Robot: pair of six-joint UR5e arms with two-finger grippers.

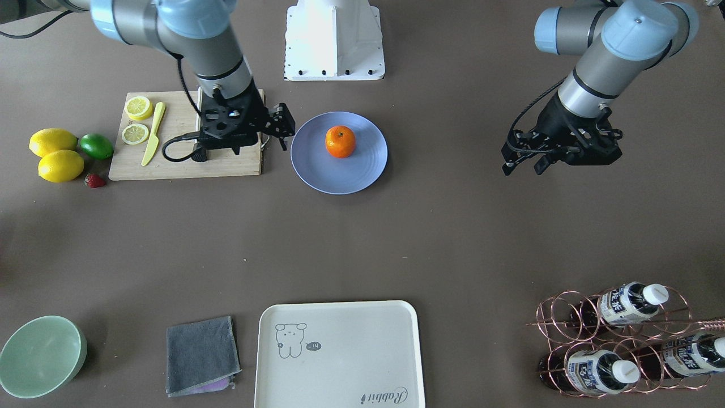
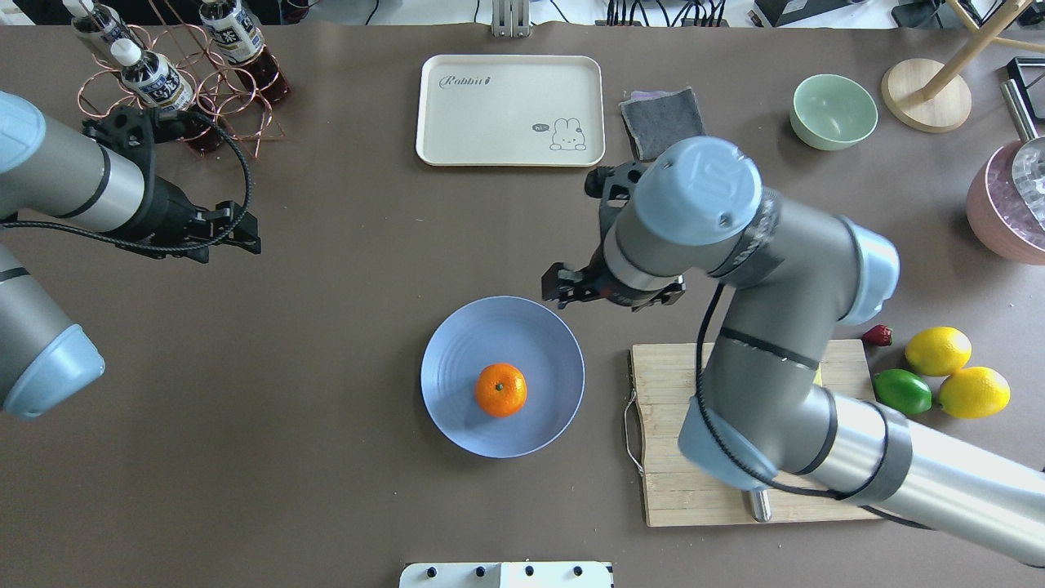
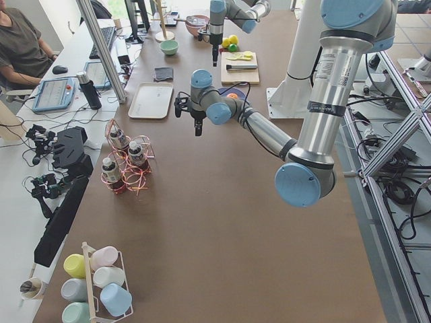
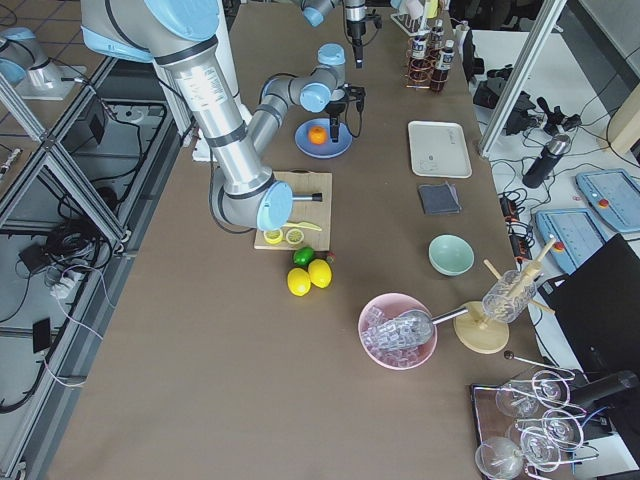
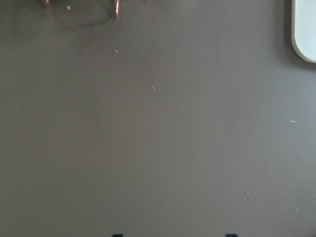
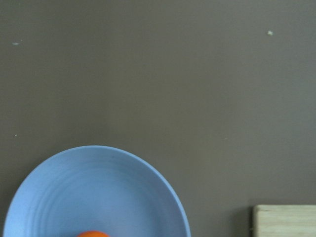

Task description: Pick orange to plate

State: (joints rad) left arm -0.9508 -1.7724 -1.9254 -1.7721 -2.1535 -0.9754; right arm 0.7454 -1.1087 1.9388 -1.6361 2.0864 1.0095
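Observation:
The orange [image 1: 340,141] [image 2: 500,389] rests on the periwinkle-blue plate [image 1: 317,170] [image 2: 457,351], slightly off its middle. My right gripper [image 1: 283,133] [image 2: 559,290] hovers open and empty just outside the plate's rim, on the cutting-board side. In the right wrist view the plate [image 6: 98,187] fills the lower left and only a sliver of the orange [image 6: 93,234] shows at the bottom edge. My left gripper [image 1: 521,161] [image 2: 241,233] hangs open and empty over bare table, far from the plate.
A wooden cutting board [image 1: 181,161] with lemon slices and a yellow knife [image 1: 153,133] lies under the right arm. Two lemons [image 1: 54,153], a lime [image 1: 96,145] and a strawberry lie beyond it. A cream tray [image 1: 340,354], grey cloth [image 1: 199,354], green bowl [image 1: 39,357] and bottle rack [image 1: 623,340] line the far side.

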